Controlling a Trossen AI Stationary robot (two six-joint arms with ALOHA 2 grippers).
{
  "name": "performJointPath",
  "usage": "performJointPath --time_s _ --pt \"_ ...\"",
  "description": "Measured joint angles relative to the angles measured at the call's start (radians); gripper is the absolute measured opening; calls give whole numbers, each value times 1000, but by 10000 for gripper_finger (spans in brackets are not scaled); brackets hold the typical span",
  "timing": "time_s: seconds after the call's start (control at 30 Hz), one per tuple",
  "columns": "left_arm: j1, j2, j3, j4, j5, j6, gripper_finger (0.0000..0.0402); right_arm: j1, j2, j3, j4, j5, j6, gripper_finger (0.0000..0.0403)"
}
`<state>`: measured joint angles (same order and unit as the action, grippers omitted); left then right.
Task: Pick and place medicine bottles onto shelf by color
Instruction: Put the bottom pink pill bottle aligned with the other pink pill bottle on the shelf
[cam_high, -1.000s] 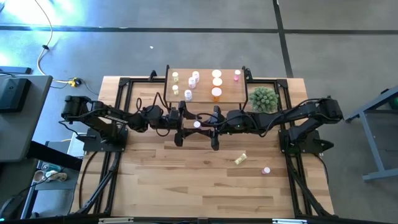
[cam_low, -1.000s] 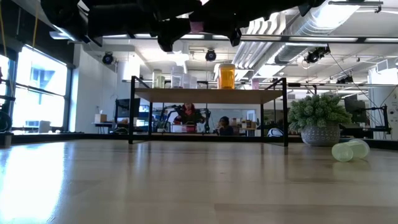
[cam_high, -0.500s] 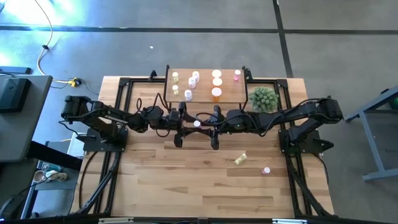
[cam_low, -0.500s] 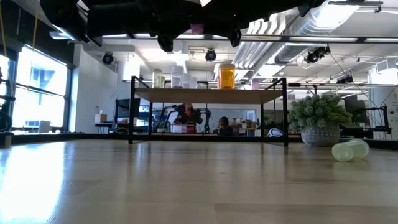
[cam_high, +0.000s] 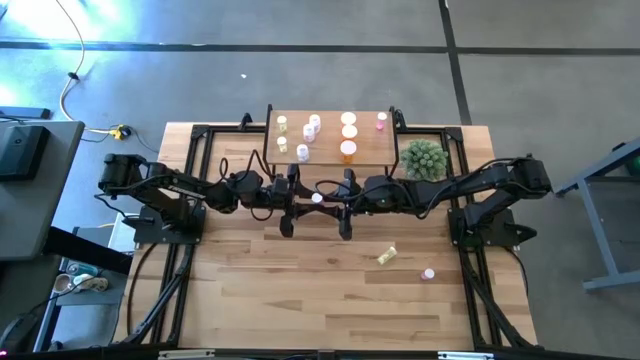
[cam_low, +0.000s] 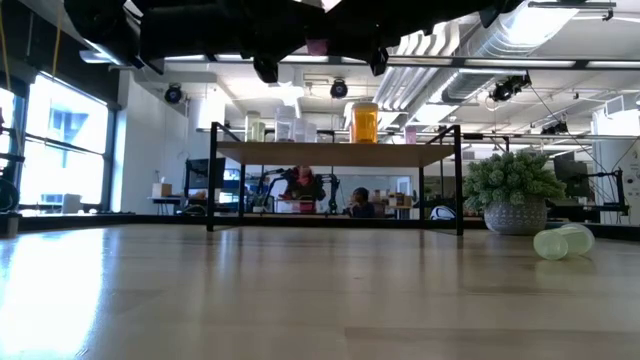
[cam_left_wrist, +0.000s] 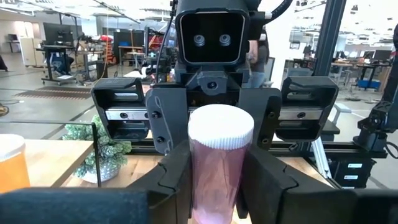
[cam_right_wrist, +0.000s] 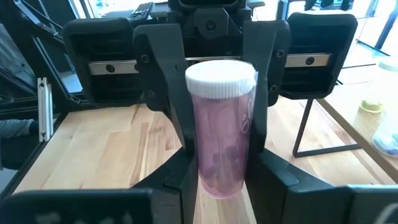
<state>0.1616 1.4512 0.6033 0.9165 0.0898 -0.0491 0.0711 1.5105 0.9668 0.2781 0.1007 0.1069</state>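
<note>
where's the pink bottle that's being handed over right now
The pink bottle is in mid-air at the table's centre in the high view, just in front of the shelf, gripped between the left gripper and right gripper.

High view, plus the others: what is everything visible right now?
plank table: one, light wood, under both arms
shelf with wooden top and black legs: one, far edge
capped pill bottles: about nine; yellow-green, pink, white, orange; on shelf
yellow-green bottle: one, lying on table
small pink bottle: one, on table nearby
spiky green plant: one, right of shelf
pink white-capped bottle: one, in both grippers
left gripper: shut on it
right gripper: shut on it
</note>
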Motion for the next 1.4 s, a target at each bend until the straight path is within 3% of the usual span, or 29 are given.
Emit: performJointPath --time_s 0.47,0.9,1.1,1.4 --pt "0 0 0 -2 -1 0 102 1 0 0 -9 -1 -10 104" --pt "2 0 0 -27 -15 17 102 2 -18 0 -148 -10 20 206" --pt "8 0 0 -70 -30 27 102 -19 -98 0 -305 -4 25 215" --pt "9 0 1 -209 -35 27 102 -86 -201 17 -321 3 -19 215"
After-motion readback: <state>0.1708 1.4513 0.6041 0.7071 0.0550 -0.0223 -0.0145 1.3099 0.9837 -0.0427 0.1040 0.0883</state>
